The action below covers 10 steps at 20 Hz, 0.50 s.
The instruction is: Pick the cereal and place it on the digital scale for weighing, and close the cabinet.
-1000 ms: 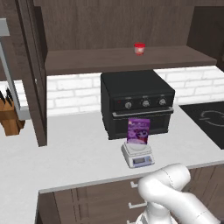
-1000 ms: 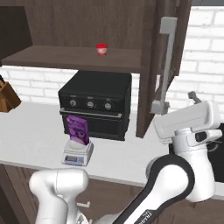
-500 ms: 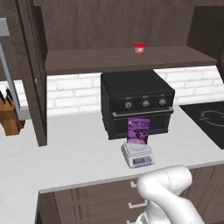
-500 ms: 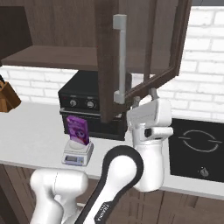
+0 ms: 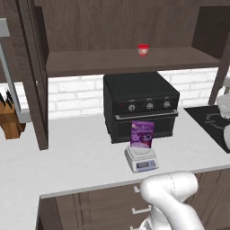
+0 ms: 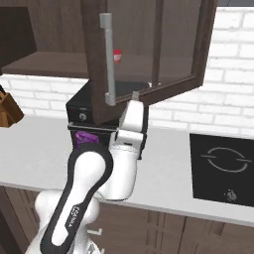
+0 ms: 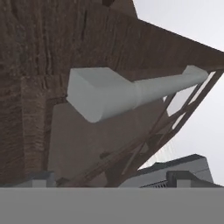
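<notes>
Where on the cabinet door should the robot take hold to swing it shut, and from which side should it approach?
On the long vertical silver bar handle of the cabinet door, near its lower end. The bar stands clear of the wood, leaving a gap for the fingers to straddle it. Approach from the door's outer face, roughly square to it; the hand view already looks up along the handle from just below.

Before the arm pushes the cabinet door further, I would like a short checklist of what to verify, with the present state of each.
1. Cereal upright on the digital scale: ok.
2. Right cabinet door fully shut: not ok, it hangs half open.
3. Left door shut: not ok, it stands open.
4. Gripper at the door's lower edge, beside the handle: ok.
5. Gripper empty: ok.
6. Contact with the door: cannot tell.
</notes>
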Motion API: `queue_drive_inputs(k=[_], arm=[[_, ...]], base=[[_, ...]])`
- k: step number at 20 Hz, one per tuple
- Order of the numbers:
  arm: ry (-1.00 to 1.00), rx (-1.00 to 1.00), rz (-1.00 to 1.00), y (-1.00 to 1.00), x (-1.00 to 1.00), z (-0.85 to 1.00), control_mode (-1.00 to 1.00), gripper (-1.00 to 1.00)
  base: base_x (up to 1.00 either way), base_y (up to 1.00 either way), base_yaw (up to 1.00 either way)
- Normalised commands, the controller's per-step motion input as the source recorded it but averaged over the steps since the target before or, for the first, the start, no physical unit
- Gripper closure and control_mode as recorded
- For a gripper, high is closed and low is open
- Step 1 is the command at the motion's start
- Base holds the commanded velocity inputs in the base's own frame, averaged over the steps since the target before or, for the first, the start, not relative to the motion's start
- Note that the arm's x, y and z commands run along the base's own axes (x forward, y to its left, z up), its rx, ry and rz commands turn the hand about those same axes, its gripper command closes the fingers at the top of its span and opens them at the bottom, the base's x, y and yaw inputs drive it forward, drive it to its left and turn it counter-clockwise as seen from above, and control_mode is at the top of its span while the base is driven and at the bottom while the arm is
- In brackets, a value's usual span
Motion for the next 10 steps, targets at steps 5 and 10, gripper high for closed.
queue_drive_inputs(k=[5,10], arm=[[-0.07,0.0,-0.17,0.58,0.24,0.48,-1.0,-1.0],[-0.03,0.01,-0.06,0.6,0.56,0.35,-1.0,-1.0]], base=[[0.0,0.0,0.0],[0.0,0.0,0.0]])
